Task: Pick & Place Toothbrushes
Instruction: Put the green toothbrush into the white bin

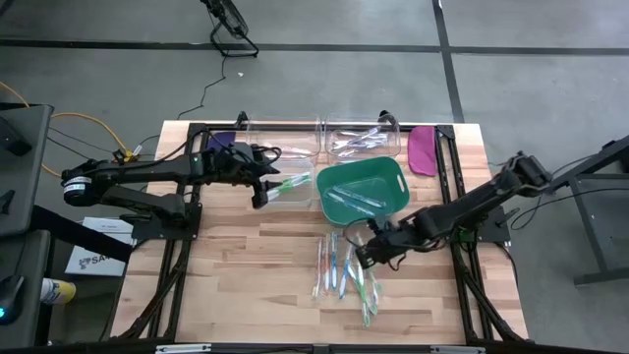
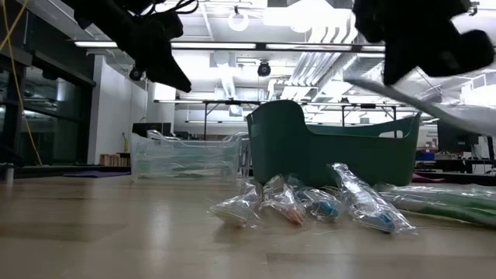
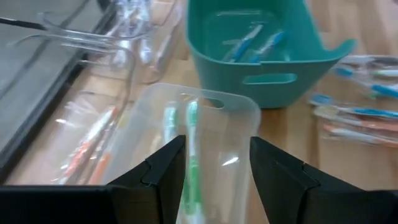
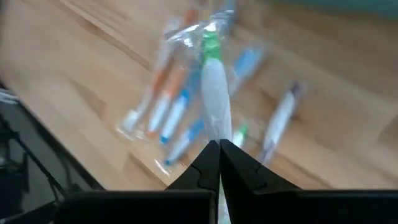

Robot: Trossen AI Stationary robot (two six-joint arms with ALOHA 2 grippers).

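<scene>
Toothbrushes in clear packs lie in a heap (image 1: 344,273) on the table's near middle, also seen in the low view (image 2: 310,205). A few more lie in the teal basket (image 1: 393,177). My left gripper (image 1: 263,189) hovers left of the basket, part open above a clear bin of green toothbrushes (image 3: 191,134). My right gripper (image 1: 362,254) is above the heap's right side, shut on a pack with a white and green toothbrush (image 4: 214,93). In the low view this pack slants out below the right gripper (image 2: 411,93). My left gripper holds nothing between the two fingers (image 3: 165,165). The green toothbrushes lie in the clear bin on the table. My right gripper pinches one end of the pack (image 4: 217,134) between its shut fingers, slanting down from above. The pack reaches out past the fingertips, lifted clear above the heap.
Clear plastic bins stand along the far edge (image 1: 280,152) (image 1: 359,138), some with packs inside. A purple paddle-shaped piece (image 1: 423,149) lies at the far right. The teal basket (image 3: 261,59) stands between the bins and the heap. Bare wood lies at the near left.
</scene>
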